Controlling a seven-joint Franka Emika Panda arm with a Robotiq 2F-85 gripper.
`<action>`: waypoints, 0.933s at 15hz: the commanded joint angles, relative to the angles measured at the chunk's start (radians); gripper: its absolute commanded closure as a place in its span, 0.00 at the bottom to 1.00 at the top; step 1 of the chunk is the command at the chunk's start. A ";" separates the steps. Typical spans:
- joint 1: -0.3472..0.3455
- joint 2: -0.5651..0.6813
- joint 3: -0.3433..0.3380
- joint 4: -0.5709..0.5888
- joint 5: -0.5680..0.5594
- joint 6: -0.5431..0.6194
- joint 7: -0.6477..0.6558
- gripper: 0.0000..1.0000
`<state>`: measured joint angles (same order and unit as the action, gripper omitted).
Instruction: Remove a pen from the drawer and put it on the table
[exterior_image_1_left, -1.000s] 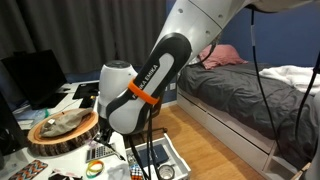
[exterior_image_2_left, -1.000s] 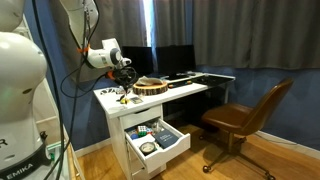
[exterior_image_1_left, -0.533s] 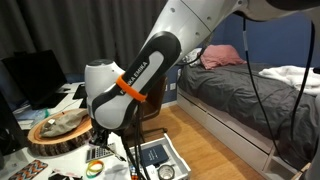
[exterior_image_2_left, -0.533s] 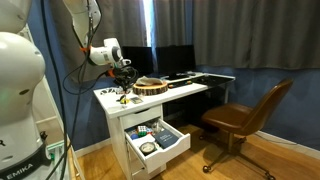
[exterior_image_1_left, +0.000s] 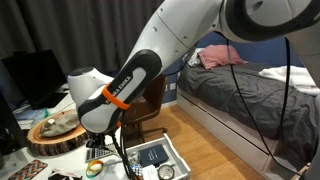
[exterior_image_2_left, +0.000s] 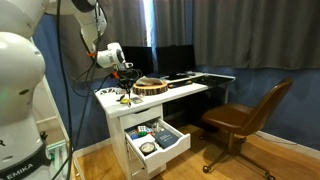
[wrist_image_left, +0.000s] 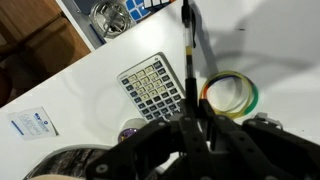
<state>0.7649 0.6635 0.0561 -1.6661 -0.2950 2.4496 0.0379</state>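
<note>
My gripper (wrist_image_left: 196, 126) is shut on a thin dark pen (wrist_image_left: 188, 50) that sticks out past the jaws. It hangs over the near end of the white table (wrist_image_left: 80, 95), above a calculator (wrist_image_left: 153, 88). In an exterior view the gripper (exterior_image_2_left: 122, 75) is over the left end of the table (exterior_image_2_left: 190, 88). The drawer (exterior_image_2_left: 172, 146) stands pulled open below that end, with small items on its white inside. It also shows in an exterior view (exterior_image_1_left: 178, 152), and its white wall shows at the top of the wrist view (wrist_image_left: 88, 30).
A set of thin coloured bands and a white card (wrist_image_left: 33, 123) lie on the table by the calculator. A round bark-edged wooden slab (exterior_image_2_left: 152, 87) and a monitor (exterior_image_1_left: 30, 75) stand further along. A brown chair (exterior_image_2_left: 245, 115) and a bed (exterior_image_1_left: 250, 95) are nearby.
The arm has moved a little over the table end, carrying the pen. The gripper now sits a little lower over the table top.
</note>
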 joint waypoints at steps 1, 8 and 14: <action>-0.001 0.098 0.025 0.154 -0.045 -0.103 -0.021 0.97; 0.012 0.221 0.022 0.322 -0.099 -0.115 -0.089 0.62; 0.014 0.246 0.037 0.388 -0.085 -0.102 -0.099 0.31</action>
<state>0.7758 0.8925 0.0792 -1.3311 -0.3766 2.3594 -0.0554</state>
